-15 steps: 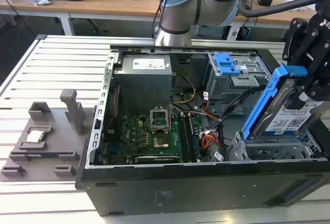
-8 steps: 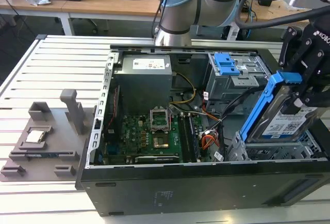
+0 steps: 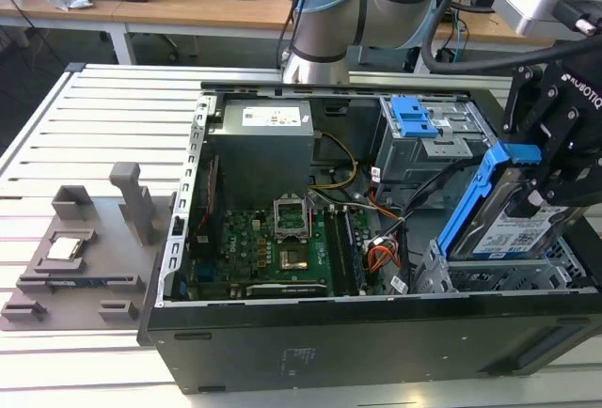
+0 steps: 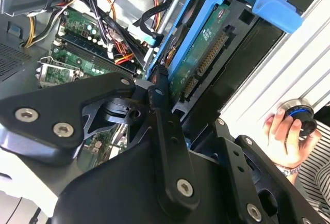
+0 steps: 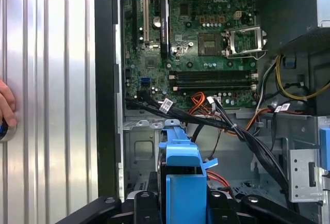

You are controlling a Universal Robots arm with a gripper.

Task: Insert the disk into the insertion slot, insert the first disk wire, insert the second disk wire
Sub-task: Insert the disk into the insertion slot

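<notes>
Disk (image 3: pixel 515 227) hangs in the gripper (image 3: pixel 550 192), whose fingers are clamped on its broad faces, at the exterior view's right end of the open case (image 3: pixel 376 352). It sits just above the slot (image 3: pixel 489 281), the perforated silver cage. Its lower end is close to the cage's mouth, though whether it touches the metal cannot be told.

Its long axis slopes steeply. The upper end, under the blue caddy's (image 3: pixel 470 196) handle, leans toward the exterior view's right, and the lower end aims down into the cage. The labelled face looks toward the exterior camera. In the second wrist view the opposite face shows a bare green circuit board (image 4: pixel 203 48) beside one finger (image 4: pixel 165 118).

By its look it should handle as a dense, rigid block, heavy for its size and unforgiving of knocks. The plastic caddy probably flexes a little, so the firm hold is on the two broad faces, with one finger over the label and the other on the board side.

Loose cables (image 5: pixel 242 136) run near the cage. A person's hand (image 4: pixel 286 133) rests at a knob (image 4: pixel 299 111) outside the case.
</notes>
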